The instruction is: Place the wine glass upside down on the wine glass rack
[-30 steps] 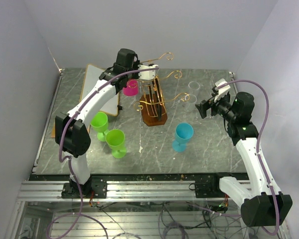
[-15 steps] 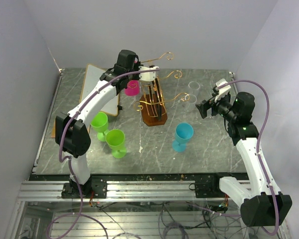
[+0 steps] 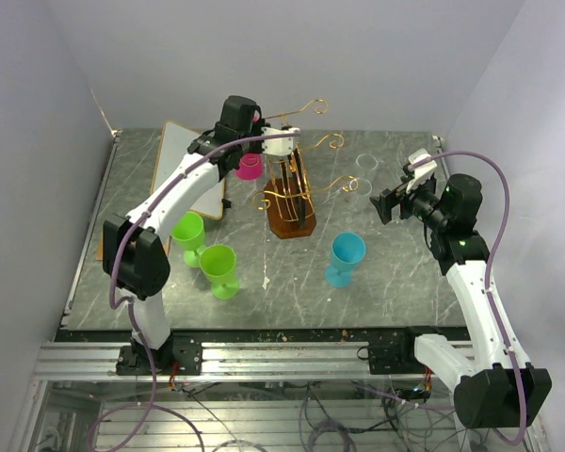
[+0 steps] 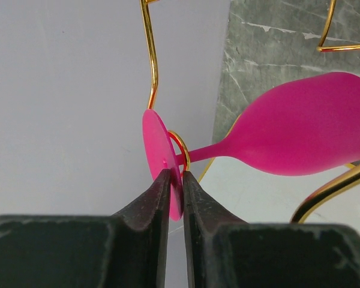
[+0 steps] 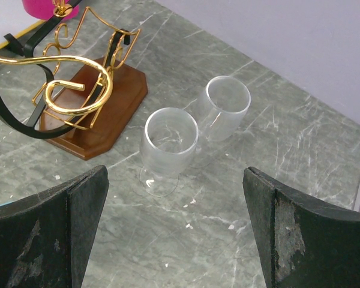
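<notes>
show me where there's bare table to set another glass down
Bare marble lies near the front edge between the lime green plastic goblets and the turquoise plastic goblet. Crowded: around the gold wire rack, with two clear glasses beside its base.

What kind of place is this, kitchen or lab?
Probably a lab test cell, not a kitchen: the left arm and right arm bolted to an aluminium rail, a marble-look table boxed by plain white walls, a gold wine glass rack as prop.
</notes>
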`<state>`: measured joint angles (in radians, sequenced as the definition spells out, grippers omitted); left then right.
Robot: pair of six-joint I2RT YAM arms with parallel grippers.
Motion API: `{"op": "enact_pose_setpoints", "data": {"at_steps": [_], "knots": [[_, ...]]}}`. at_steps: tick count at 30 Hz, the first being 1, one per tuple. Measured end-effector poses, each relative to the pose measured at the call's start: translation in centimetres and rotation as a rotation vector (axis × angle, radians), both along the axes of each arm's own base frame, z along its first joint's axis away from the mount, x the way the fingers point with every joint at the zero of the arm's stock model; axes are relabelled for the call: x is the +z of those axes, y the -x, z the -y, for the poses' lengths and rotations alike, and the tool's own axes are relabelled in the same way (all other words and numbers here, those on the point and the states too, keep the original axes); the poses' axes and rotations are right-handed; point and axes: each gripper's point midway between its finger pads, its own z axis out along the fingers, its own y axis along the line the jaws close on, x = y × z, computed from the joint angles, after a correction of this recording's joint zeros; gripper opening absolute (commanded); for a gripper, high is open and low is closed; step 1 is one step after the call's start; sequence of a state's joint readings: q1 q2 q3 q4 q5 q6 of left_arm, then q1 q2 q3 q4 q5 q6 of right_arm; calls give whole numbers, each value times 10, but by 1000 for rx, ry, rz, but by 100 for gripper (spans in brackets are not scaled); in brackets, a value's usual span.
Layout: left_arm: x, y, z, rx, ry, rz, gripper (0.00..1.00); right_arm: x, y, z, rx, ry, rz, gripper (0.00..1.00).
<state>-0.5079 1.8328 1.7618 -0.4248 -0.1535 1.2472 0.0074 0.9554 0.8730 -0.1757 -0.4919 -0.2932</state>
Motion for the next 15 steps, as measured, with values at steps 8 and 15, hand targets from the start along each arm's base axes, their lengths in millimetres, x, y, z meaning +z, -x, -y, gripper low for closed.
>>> {"op": "enact_pose_setpoints", "data": {"at_steps": [8,15], "knots": [[-3,8,-4,3,-1,-13,26,0,0,0,6,-3,0,94],[-4,18,-8,4,0,-27,33,0,0,1,5,-5,-1,94]]}}
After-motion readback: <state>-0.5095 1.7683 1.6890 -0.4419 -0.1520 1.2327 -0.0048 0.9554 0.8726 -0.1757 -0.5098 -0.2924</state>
